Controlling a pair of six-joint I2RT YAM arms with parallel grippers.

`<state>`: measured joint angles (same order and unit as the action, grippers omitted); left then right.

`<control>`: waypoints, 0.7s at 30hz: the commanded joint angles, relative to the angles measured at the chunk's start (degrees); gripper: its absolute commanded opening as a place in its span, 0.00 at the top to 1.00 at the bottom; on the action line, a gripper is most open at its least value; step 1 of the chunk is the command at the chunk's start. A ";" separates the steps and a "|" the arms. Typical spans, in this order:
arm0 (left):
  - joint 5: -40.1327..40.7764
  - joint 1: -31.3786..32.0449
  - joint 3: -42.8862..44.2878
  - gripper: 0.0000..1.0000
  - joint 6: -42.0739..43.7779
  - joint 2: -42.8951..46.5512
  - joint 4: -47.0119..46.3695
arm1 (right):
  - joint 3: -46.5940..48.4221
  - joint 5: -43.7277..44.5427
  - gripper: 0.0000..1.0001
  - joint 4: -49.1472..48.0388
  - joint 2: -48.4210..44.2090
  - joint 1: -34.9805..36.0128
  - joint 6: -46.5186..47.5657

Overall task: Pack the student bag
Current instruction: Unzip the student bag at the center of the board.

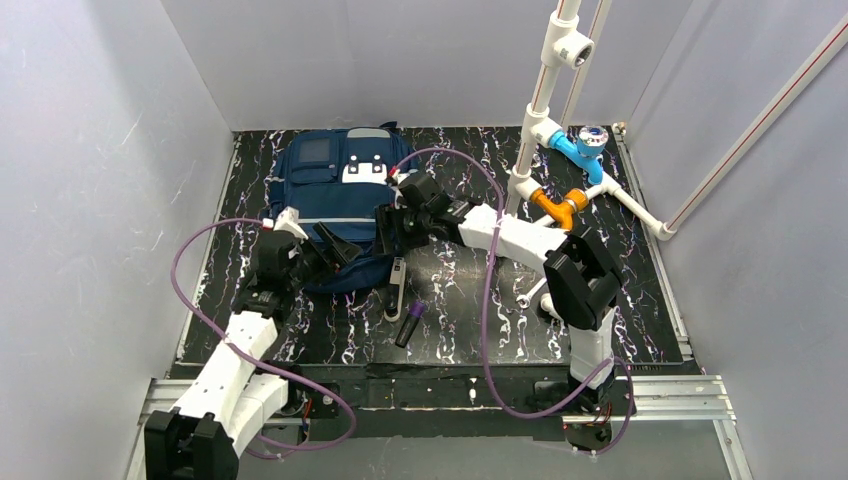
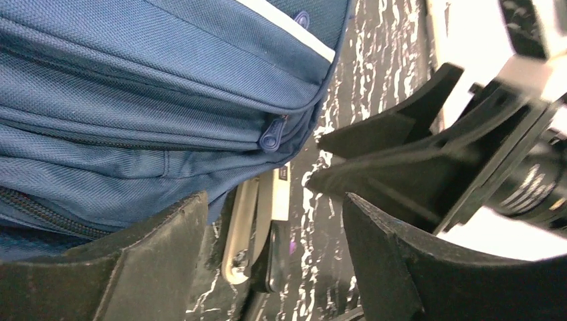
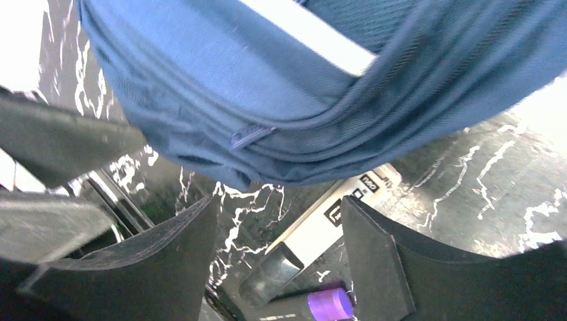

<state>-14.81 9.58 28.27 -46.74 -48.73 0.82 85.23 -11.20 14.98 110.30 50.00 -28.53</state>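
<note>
The student bag (image 1: 335,190) is a navy backpack with grey stripes, lying at the back left of the black marbled table. Both grippers sit at its near edge. My left gripper (image 1: 335,250) is open and empty; in the left wrist view (image 2: 274,267) the bag's fabric (image 2: 134,100) and a zipper pull (image 2: 271,134) lie just beyond its fingers. My right gripper (image 1: 390,230) is open and empty; in the right wrist view (image 3: 277,261) the bag (image 3: 267,80) and a zipper pull (image 3: 244,137) hang above its fingers. The two grippers face each other closely.
A white and black stapler-like tool (image 1: 397,285) lies just in front of the bag, also seen in the wrist views (image 2: 257,214) (image 3: 334,217). A dark marker with a purple cap (image 1: 410,322) lies beside it. A white pipe frame with blue and orange fittings (image 1: 565,170) stands back right.
</note>
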 commanded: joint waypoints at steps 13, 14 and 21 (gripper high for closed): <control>4.61 8.54 12.00 0.42 23.19 -9.78 4.22 | 12.19 2.90 0.45 -5.23 8.99 -6.56 -19.10; 4.47 8.78 12.74 0.41 23.71 -10.87 4.50 | 12.90 2.75 0.46 -4.50 9.64 -6.60 -19.06; 9.69 13.65 15.32 0.38 28.36 -17.10 5.17 | 11.37 -0.29 0.66 -7.80 10.83 -6.67 -21.03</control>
<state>-9.63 20.40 40.86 -23.42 -63.35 4.75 95.42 -9.32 11.00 121.25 43.24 -47.44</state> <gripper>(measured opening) 0.616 0.442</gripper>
